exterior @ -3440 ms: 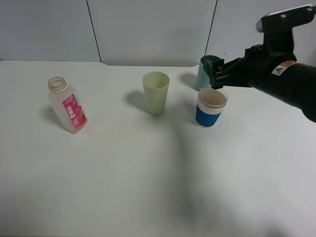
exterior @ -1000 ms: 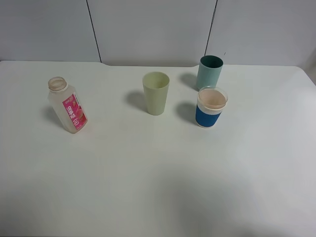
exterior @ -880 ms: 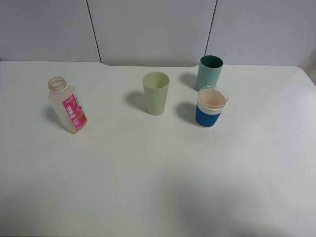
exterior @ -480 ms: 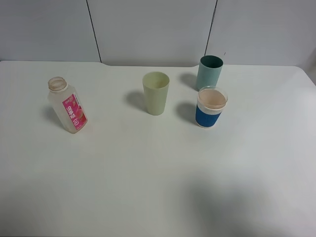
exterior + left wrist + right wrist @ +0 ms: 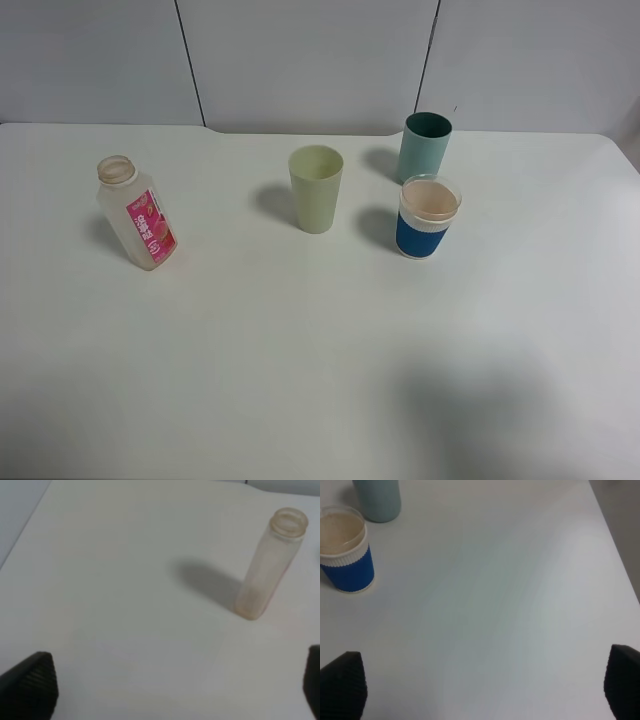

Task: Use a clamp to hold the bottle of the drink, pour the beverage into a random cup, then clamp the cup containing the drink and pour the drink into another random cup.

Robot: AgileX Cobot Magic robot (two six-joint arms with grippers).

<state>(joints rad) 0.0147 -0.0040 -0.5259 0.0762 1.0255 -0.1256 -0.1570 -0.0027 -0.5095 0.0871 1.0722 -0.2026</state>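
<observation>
The uncapped clear bottle (image 5: 138, 212) with a pink label stands at the table's left; it also shows in the left wrist view (image 5: 270, 562). A pale green cup (image 5: 316, 188) stands mid-table. A blue-sleeved cup (image 5: 428, 216) holding pinkish drink stands to its right, with a teal cup (image 5: 425, 146) just behind it. Both show in the right wrist view: the blue-sleeved cup (image 5: 345, 550) and the teal cup (image 5: 377, 497). My left gripper (image 5: 170, 690) is open and empty, well short of the bottle. My right gripper (image 5: 482, 685) is open and empty, away from the cups. Neither arm shows in the exterior view.
The white table (image 5: 300, 350) has a grey panelled wall behind it. Its right edge (image 5: 615, 555) shows in the right wrist view and its left edge (image 5: 25, 525) in the left wrist view.
The right arm, which hung over the blue-sleeved cup 3.4 s ago, has left the exterior view. In the last second only a faint shadow near the front edge drifts right. Bottle and cups have not moved.
</observation>
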